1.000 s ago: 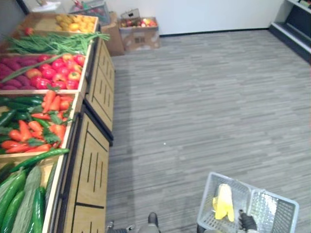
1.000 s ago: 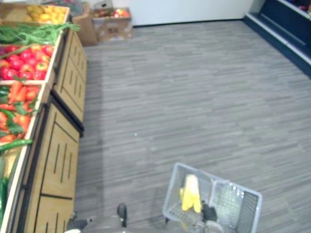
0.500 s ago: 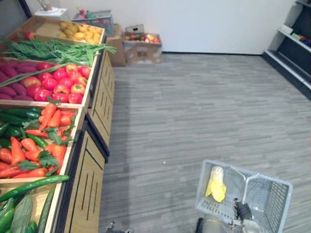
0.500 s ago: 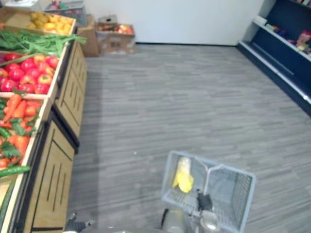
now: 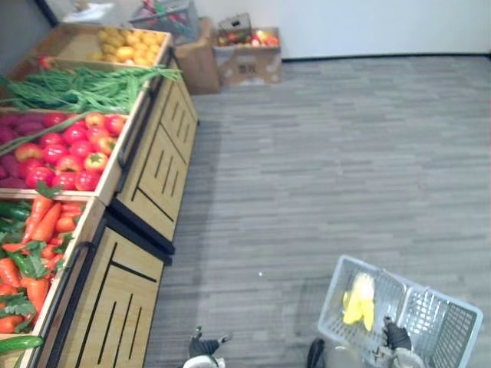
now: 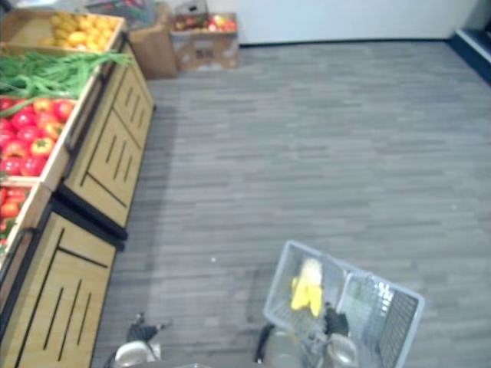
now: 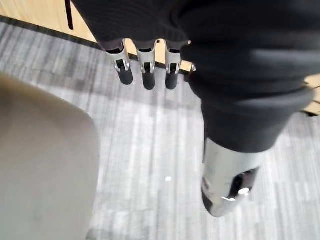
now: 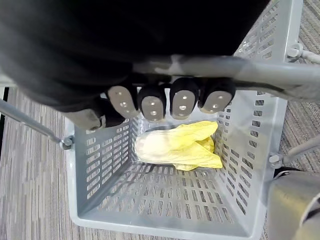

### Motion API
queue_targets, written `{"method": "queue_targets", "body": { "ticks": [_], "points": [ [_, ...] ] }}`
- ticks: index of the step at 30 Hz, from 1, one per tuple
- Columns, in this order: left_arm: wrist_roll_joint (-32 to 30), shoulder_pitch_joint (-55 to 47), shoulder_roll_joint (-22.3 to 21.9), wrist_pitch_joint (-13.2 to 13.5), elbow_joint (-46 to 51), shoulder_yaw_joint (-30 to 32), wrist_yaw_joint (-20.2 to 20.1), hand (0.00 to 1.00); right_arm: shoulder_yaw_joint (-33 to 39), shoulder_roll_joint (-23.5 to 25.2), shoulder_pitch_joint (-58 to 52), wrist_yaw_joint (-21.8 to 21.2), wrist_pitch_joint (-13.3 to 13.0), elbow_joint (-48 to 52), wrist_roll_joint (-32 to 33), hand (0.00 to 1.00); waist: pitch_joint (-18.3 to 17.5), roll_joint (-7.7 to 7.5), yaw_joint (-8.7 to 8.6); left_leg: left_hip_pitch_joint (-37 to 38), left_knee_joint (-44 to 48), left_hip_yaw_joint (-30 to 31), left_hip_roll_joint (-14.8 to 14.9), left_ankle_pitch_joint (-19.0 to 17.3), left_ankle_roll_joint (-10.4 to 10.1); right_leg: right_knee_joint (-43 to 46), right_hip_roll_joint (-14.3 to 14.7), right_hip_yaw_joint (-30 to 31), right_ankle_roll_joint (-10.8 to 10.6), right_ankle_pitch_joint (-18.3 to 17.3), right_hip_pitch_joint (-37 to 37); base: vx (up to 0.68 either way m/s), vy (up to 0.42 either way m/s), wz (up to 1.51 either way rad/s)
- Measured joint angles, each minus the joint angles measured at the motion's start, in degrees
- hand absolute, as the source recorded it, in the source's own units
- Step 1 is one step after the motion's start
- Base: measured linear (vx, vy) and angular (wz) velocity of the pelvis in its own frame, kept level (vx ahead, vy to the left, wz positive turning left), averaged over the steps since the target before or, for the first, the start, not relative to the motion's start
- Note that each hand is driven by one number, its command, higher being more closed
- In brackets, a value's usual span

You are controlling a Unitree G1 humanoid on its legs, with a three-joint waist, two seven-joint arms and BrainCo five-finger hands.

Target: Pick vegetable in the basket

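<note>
A grey plastic basket point(image 5: 439, 334) hangs low at my right side over the floor. My right hand point(image 8: 165, 102) is shut on its grey handle point(image 8: 280, 75), fingers curled round the bar. In the basket's bottom lies one pale yellow leafy vegetable point(image 8: 176, 148), also seen from above as a yellow vegetable point(image 5: 359, 300). My left hand point(image 7: 145, 70) hangs open beside the wooden stand, fingers straight, holding nothing; it shows at the lower edge as the left hand point(image 5: 204, 349).
A wooden produce stand point(image 5: 146, 176) runs along my left with bins of carrots point(image 5: 42, 230), red tomatoes point(image 5: 65, 146), green beans point(image 5: 77, 84) and yellow fruit point(image 5: 130, 46). Cardboard boxes point(image 5: 245, 54) stand at the far wall. Grey striped floor point(image 5: 345, 153) stretches to the right.
The camera has moved, so the stand now sits further left and most of the cucumbers have left the picture. The basket stays in my right hand with the yellow vegetable inside.
</note>
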State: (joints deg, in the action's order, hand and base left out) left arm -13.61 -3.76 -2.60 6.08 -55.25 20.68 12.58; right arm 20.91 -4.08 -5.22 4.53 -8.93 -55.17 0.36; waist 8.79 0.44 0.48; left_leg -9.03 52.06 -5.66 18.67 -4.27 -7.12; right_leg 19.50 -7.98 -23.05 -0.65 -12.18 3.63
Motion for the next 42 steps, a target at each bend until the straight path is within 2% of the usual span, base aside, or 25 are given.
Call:
{"method": "queue_targets", "body": {
  "ticks": [3, 5, 6, 8, 9, 10, 11, 13, 15, 17, 18, 20, 21, 22, 23, 25, 28, 30, 32, 33, 35, 36, 37, 38, 42],
  "points": [
    [3.36, 0.25, -0.2, 0.25, 2.28, -0.01, 0.55, 0.0, -0.05, 0.01, -1.88, 0.14, 0.54, 0.17, 0.13, 1.0, 0.03, -0.21, 1.57, -8.39, 0.34, -7.68, -0.46, -3.07, 0.16, -6.08, 0.21, -2.87, -0.68, -0.4, -6.8, 0.29, -0.089, 0.35],
    [4.41, 0.51, -0.44, 0.66, 3.19, -0.08, 0.75, 0.0, -0.5, 0.05, -1.8, 0.16, 0.9, 0.38, 0.04, 1.0, 0.07, -0.17, 1.7, -13.14, -10.37, -13.72, -3.07, -4.72, 0.69, -9.76, 0.44, -5.31, -1.87, -0.48, -9.96, 0.28, 0.054, 0.3],
    [4.35, 0.53, -0.52, 0.74, 3.11, -0.08, 0.81, 0.0, -0.47, 0.16, -1.96, 0.17, 0.91, 0.41, -0.05, 1.0, 0.07, -0.17, 1.78, -12.94, -15.64, -15.29, -4.07, -4.28, 1.32, -10.52, 0.49, -5.69, -2.21, -0.29, -10.8, 0.36, 0.123, 0.25],
    [4.37, 0.22, -1.41, 0.91, 2.79, 1.19, 0.82, 0.0, -0.22, 0.78, -3.2, 0.27, 0.89, 1.41, -0.31, 1.0, -0.1, 0.21, 2.74, -11.15, -35.11, -19.03, -6.97, 2.58, 5.79, -12.4, 1.28, -6.49, -4.54, -1.18, -14.43, 0.37, 0.19, 0.07],
    [4.55, 0.32, -1.56, 0.95, 2.86, 2.26, 0.71, 0.0, -0.25, 1.11, -3.44, 0.28, 0.91, 1.43, -0.34, 1.0, 0.06, -0.32, 3.37, -10.65, -35.5, -19.38, -7.46, 5.12, 9.91, -12.42, 0.82, -6.27, -5.61, -1.84, -15.28, 0.38, 0.218, 0.12],
    [4.54, 0.78, -1.17, 0.83, 2.88, 3.64, 0.75, 0.0, -1.05, 2.17, -3.61, 0.38, 1.02, 1.66, -0.34, 1.0, -0.71, -2.26, 3.45, -9.77, -36.39, -20.85, -9.83, 3.71, 10.12, -12.52, -0.9, -5.99, -5.5, -1.74, -15.76, 0.38, 0.205, 0.14],
    [5.0, 0.77, -1.1, 1.0, 3.37, 5.02, 0.79, 0.0, -2.03, 2.94, -3.96, 0.28, 0.77, 2.5, -0.33, 1.0, -0.61, -3.87, 3.7, -9.85, -35.41, -21.98, -10.35, 1.25, 10.41, -12.76, -1.61, -4.84, -4.19, -0.71, -15.73, 0.37, 0.185, 0.15],
    [5.85, 1.08, -1.33, 0.87, 3.31, 7.4, 0.92, 0.0, -3.06, 3.72, -3.56, 0.33, 0.69, 2.61, -0.32, 1.0, -1.24, -4.64, 5.13, -9.66, -32.62, -22.74, -10.26, -1.77, 10.33, -13.15, -2.19, -1.6, -3.95, 2.34, -16.01, 0.38, 0.211, -0.09],
    [5.77, 0.95, -0.91, 0.74, 2.58, 7.91, 0.94, 0.0, -3.55, 4.02, -3.33, 0.28, 0.68, 2.34, -0.39, 1.0, -2.05, -4.96, 4.97, -8.9, -30.86, -23.63, -10.48, -3.05, 12.31, -12.28, -2.77, 1.45, -4.51, 5.13, -16.66, 0.43, 0.249, 0.18],
    [5.57, 0.84, 0.43, 0.1, 1.43, 7.32, 0.85, 0.0, -3.24, 3.78, -3.32, 0.18, 0.0, 0.91, -0.43, 1.0, -3.38, -6.08, 4.62, -7.51, -33.0, -23.34, -12.87, -3.25, 12.57, -8.24, -4.3, 3.54, -5.54, 7.05, -15.67, 0.36, 0.242, 0.52],
    [5.5, 0.65, 1.87, -0.63, -0.1, 5.63, 0.88, 0.0, -2.35, 2.73, -2.83, 0.12, -0.34, -1.46, -0.41, 1.0, -5.45, -6.85, 4.37, -6.0, -37.25, -21.59, -15.49, -3.42, 12.4, 1.36, -6.37, 4.88, -7.78, 8.77, -11.13, 0.35, 0.239, 0.59],
    [5.5, 0.62, 2.85, -0.94, -0.75, 4.09, 0.87, 0.0, -1.64, 1.88, -2.36, 0.16, -0.74, -2.69, -0.43, 1.0, -5.57, -7.2, 4.36, -4.09, -39.33, -19.98, -17.23, -3.56, 12.33, 10.57, -8.09, 6.47, -9.45, 11.92, -7.9, 0.24, 0.15, 0.63],
    [5.47, 0.17, 3.27, -1.3, -0.86, 2.41, 0.86, 0.0, -1.54, 0.63, -1.77, 0.14, -1.2, -3.33, -0.42, 1.0, -5.47, -7.24, 4.2, -0.97, -41.74, -18.1, -18.67, -3.82, 12.03, 19.93, -9.28, 9.48, -10.31, 18.77, -4.26, 0.22, 0.11, 0.65],
    [4.78, -0.2, 4.06, -1.45, -0.91, 0.89, 0.86, 0.0, -1.58, 0.12, -1.2, 0.11, -1.35, -3.91, -0.44, 1.0, -4.97, -6.73, 3.89, 1.42, -43.03, -16.56, -19.46, -4.0, 11.93, 27.8, -9.42, 11.78, -10.65, 20.75, -1.2, 0.35, 0.111, 0.93],
    [3.19, -0.79, 5.32, -1.76, -1.65, -0.76, 0.82, 0.0, -1.67, 0.05, -0.57, 0.13, -1.42, -4.28, -0.48, 1.0, -4.85, -6.57, 2.98, 4.48, -43.91, -13.72, -19.9, -4.46, 11.84, 37.91, -8.82, 12.73, -9.02, 18.37, 2.63, 0.31, 0.056, 0.83],
    [2.16, -2.07, 5.95, -1.75, -1.89, -1.15, 0.83, 0.0, -1.67, 0.16, -0.6, 0.08, -1.78, -4.23, -0.55, 1.0, -4.79, -6.09, 2.44, 8.54, -45.04, -10.44, -19.72, -5.15, 11.93, 43.7, -7.1, 12.1, -7.18, 12.83, 7.23, 0.31, 0.003, 0.96],
    [1.69, -2.62, 6.55, -1.77, -3.69, -0.76, 0.62, 0.0, 0.64, 0.69, 0.52, 0.14, -2.07, -4.16, -0.46, 1.0, -4.69, -5.62, 1.72, 12.12, -45.99, -4.23, -19.21, -5.58, 11.28, 34.72, -6.8, 8.82, -4.71, 3.84, 12.33, 0.31, -0.115, 1.18],
    [2.22, -2.33, 5.84, -1.73, -3.97, 0.2, 0.42, 0.0, 2.18, 0.69, 0.7, 0.14, -1.99, -4.21, -0.56, 1.0, -4.38, -4.52, 1.88, 13.44, -46.01, 0.47, -17.79, -6.17, 10.35, 21.65, -5.26, 9.89, -3.91, 3.35, 13.07, 0.34, -0.217, 1.26],
    [2.25, -2.49, 4.37, -1.71, -3.92, 2.52, 0.13, 0.0, 3.5, 0.98, 0.8, 0.11, -1.87, -4.17, -1.72, 1.0, -3.83, -2.87, 2.12, 14.15, -45.57, 6.18, -15.07, -7.46, 8.12, 4.49, -2.45, 15.51, -4.38, 4.13, 12.02, 0.38, -0.314, 1.2],
    [2.25, -2.59, 4.19, -1.71, -3.91, 2.97, 0.04, 0.0, 3.46, 1.03, 0.85, 0.11, -1.87, -4.13, -2.17, 1.0, -3.78, -2.76, 2.27, 14.25, -45.35, 7.34, -14.42, -7.93, 7.34, 1.05, -2.08, 17.1, -4.98, 4.51, 11.8, 0.38, -0.382, 1.08],
    [2.28, -2.33, 3.66, -1.62, -3.15, 5.5, -0.35, 0.0, 2.82, 1.69, 1.03, -0.1, -1.67, -3.95, -4.34, 1.0, -3.42, -3.34, 3.35, 13.8, -43.35, 12.6, -12.63, -11.06, 3.55, -8.14, -1.96, 22.05, -7.22, 5.91, 9.8, 0.35, -0.454, 1.1],
    [2.28, -2.41, 3.6, -1.54, -2.65, 6.66, -0.53, 0.0, 2.4, 1.95, 0.96, -0.15, -1.61, -3.95, -4.88, 1.0, -3.43, -3.98, 3.43, 13.3, -42.74, 14.05, -12.61, -12.06, 2.53, -9.19, -2.4, 23.15, -7.41, 6.05, 8.86, 0.36, -0.655, 1.32],
    [2.29, -1.94, 2.9, -1.6, -2.5, 8.77, -0.56, 0.0, 2.18, 2.13, 1.14, -0.14, -1.28, -3.95, -4.98, 1.0, -3.36, -3.49, 3.75, 13.02, -41.86, 16.05, -10.79, -13.33, 1.23, -6.47, -1.18, 21.26, -8.91, 9.97, 8.64, 0.28, -0.554, 1.14],
    [2.33, -1.97, 1.89, -1.59, -2.24, 9.21, -0.7, 0.0, 2.53, 1.86, 1.08, -0.1, -1.07, -3.69, -4.93, 1.0, -3.28, -2.91, 3.79, 12.74, -41.8, 15.26, -9.28, -12.98, 1.44, -4.69, -0.69, 18.84, -8.17, 7.91, 8.65, 0.34, -0.603, 1.45],
    [3.12, -2.63, -0.57, -1.58, -1.59, 12.66, -1.2, 0.0, 0.93, -0.18, 1.32, -0.37, -0.07, -3.5, -5.27, 1.0, -3.63, -0.62, 3.41, 10.92, -46.32, 12.41, -4.93, -1.81, -1.3, 2.42, -1.11, 7.53, -3.81, 2.06, 7.36, 0.26, -0.409, 1.37]
  ]
}}
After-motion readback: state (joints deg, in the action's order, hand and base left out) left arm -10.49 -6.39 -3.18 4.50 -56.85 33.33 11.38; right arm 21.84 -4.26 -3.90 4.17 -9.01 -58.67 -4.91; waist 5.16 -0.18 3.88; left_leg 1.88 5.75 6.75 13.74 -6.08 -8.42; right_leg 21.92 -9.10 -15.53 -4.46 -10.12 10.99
